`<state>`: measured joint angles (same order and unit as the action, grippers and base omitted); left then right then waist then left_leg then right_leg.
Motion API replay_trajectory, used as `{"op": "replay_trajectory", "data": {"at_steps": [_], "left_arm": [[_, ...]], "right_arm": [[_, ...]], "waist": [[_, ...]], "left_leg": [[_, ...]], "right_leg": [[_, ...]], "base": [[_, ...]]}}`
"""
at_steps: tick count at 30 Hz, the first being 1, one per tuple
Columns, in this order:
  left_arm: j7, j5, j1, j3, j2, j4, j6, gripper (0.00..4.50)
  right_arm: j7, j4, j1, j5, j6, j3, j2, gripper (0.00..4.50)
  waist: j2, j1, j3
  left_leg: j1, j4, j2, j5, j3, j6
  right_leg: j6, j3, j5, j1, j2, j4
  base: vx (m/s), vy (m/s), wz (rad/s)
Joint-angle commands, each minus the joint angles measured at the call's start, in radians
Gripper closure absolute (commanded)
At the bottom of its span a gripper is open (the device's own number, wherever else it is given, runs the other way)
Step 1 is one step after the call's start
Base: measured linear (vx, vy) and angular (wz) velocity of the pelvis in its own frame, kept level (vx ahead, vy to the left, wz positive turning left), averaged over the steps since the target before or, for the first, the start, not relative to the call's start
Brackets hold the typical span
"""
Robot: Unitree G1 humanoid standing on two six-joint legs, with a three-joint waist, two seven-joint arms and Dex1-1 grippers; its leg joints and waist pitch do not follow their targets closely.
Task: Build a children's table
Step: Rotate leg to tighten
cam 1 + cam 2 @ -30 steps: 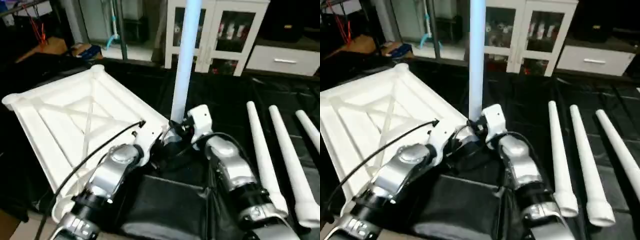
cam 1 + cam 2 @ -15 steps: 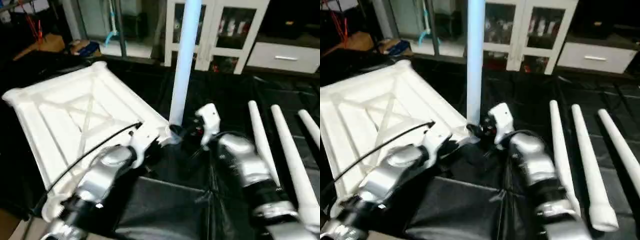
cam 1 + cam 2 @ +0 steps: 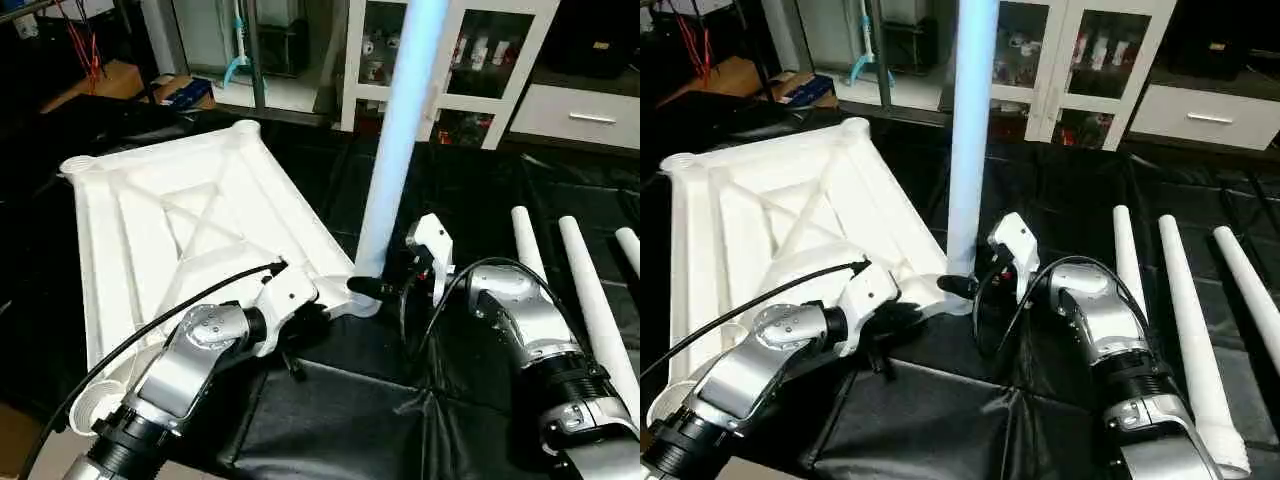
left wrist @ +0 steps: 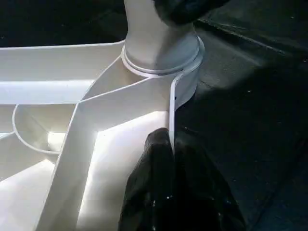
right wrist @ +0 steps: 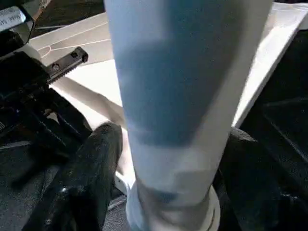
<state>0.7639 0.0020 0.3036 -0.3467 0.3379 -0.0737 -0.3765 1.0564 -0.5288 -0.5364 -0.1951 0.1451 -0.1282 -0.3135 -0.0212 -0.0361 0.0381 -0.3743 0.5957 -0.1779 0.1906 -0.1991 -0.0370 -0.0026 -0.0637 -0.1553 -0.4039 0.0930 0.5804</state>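
Robotics lab or workshop: black sheeting point(image 3: 470, 190) covers the work surface; a white glass-door cabinet point(image 3: 480, 60), drawer unit point(image 3: 585, 112) and red cables point(image 3: 80, 45) stand behind.

**Bright plastic, murky everything else**

From my seat the white table top point(image 3: 180, 230) glares while the black cloth point(image 3: 340, 420) swallows detail. The upright leg point(image 3: 395, 150) reads bluish and soft. On the left wrist feed the ribs blow out and the near end effector fingers point(image 4: 173, 192) blur.
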Motion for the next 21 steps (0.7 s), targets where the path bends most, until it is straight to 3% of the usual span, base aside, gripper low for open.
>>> {"op": "replay_trajectory", "data": {"at_steps": [1, 10, 15, 21], "left_arm": [[0.017, -0.022, -0.003, -0.006, -0.009, 0.026, 0.03, 4.5], [0.021, -0.02, -0.011, -0.004, -0.003, 0.034, 0.025, 4.5], [-0.01, -0.003, 0.0, 0.001, -0.013, 0.014, 0.014, 4.5], [-0.088, 0.028, 0.034, 0.014, -0.052, -0.039, -0.007, 4.5]], "right_arm": [[0.0, 0.009, 0.001, -0.004, -0.001, 0.002, 0.01, 1.74], [0.018, 0.016, 0.006, -0.014, 0.013, -0.001, -0.002, 2.45], [-0.076, -0.02, 0.004, 0.029, -0.01, 0.003, 0.023, 2.59], [-0.197, -0.018, 0.03, 0.062, 0.003, -0.004, 0.067, 2.62]], "waist": [[0.01, 0.002, -0.057], [0.011, 0.0, -0.062], [0.01, 0.001, -0.06], [0.01, 0.009, -0.053]], "left_leg": [[0.017, -0.075, -0.054, 0.237, 0.023, 0.045], [0.015, -0.067, -0.052, 0.159, 0.02, 0.079], [0.015, -0.07, -0.052, 0.187, 0.021, 0.066], [0.018, -0.077, -0.05, 0.286, 0.025, 0.016]], "right_leg": [[-0.226, 0.039, -0.252, 0.038, 0.05, -0.057], [-0.25, 0.039, -0.16, 0.042, 0.049, -0.046], [-0.241, 0.039, -0.204, 0.041, 0.049, -0.051], [-0.191, 0.04, -0.347, 0.035, 0.05, -0.067]], "base": [[0.0, 0.0, 0.0], [0.0, 0.0, 0.0], [0.0, 0.0, 0.0], [0.0, 0.0, 0.0]]}}
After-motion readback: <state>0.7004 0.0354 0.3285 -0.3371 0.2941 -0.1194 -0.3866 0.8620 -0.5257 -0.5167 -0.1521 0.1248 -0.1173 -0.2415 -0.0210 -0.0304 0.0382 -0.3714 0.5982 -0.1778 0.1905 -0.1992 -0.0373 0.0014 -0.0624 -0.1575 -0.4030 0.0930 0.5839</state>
